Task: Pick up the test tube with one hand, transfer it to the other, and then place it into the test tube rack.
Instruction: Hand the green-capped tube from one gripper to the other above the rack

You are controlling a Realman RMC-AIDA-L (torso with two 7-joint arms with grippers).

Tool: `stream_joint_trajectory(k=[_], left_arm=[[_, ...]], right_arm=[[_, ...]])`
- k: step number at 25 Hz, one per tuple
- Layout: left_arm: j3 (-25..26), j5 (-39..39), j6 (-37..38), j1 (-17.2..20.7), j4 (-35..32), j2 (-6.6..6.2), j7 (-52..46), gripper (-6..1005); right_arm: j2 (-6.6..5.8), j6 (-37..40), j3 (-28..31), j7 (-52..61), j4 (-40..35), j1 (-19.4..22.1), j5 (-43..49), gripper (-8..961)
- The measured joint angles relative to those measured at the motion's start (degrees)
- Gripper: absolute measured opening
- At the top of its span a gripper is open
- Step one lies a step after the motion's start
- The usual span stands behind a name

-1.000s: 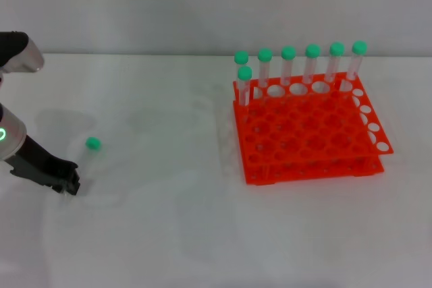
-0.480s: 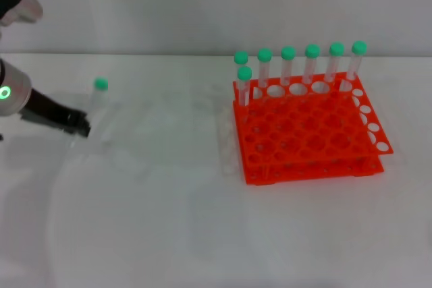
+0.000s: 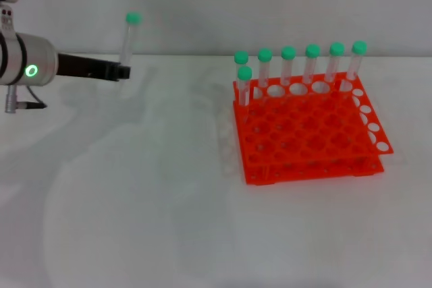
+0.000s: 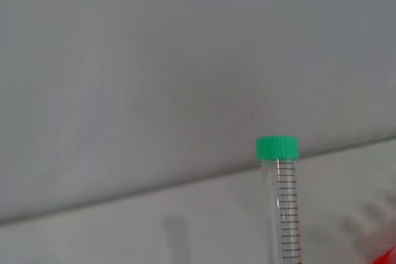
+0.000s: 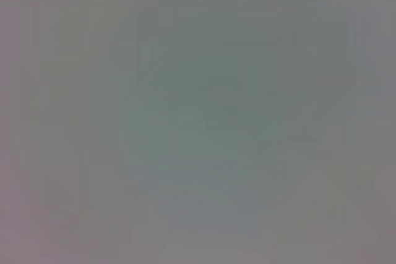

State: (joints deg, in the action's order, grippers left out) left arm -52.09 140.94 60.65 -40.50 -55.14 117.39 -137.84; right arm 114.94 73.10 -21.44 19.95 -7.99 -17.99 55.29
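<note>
My left gripper (image 3: 121, 71), black fingers on a silver-grey forearm with a green light, is shut on the lower part of the test tube (image 3: 128, 38). It holds the tube upright, well above the table at the far left. The clear tube with its green cap also shows in the left wrist view (image 4: 279, 202). The orange-red test tube rack (image 3: 307, 133) stands on the table to the right, well apart from the gripper. My right gripper is out of view, and the right wrist view shows only a blank grey field.
Several green-capped tubes (image 3: 289, 65) stand upright in the rack's back row, and one more (image 3: 244, 82) stands just in front at its left end. The white table (image 3: 155, 200) stretches between the gripper and the rack. A grey wall rises behind.
My left gripper has lifted the tube from the table at the front left, up and to the right. The tube now stands upright in the air.
</note>
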Motion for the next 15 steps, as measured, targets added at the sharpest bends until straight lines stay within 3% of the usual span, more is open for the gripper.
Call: stream_joint_trajectory(k=[8,15], left_arm=[[-0.3,-19.7,-1.3,4.3,0.6,1.49,19.0,193],[-1.6,-35.4,-0.1,7.9,4.3,1.53,31.7,193]], right_arm=[[-0.22,1.0,-7.5,6.8,-4.0,1.2,0.0,878],[-0.33,1.0,-15.2,13.8,-8.4,2.3,0.0,878]])
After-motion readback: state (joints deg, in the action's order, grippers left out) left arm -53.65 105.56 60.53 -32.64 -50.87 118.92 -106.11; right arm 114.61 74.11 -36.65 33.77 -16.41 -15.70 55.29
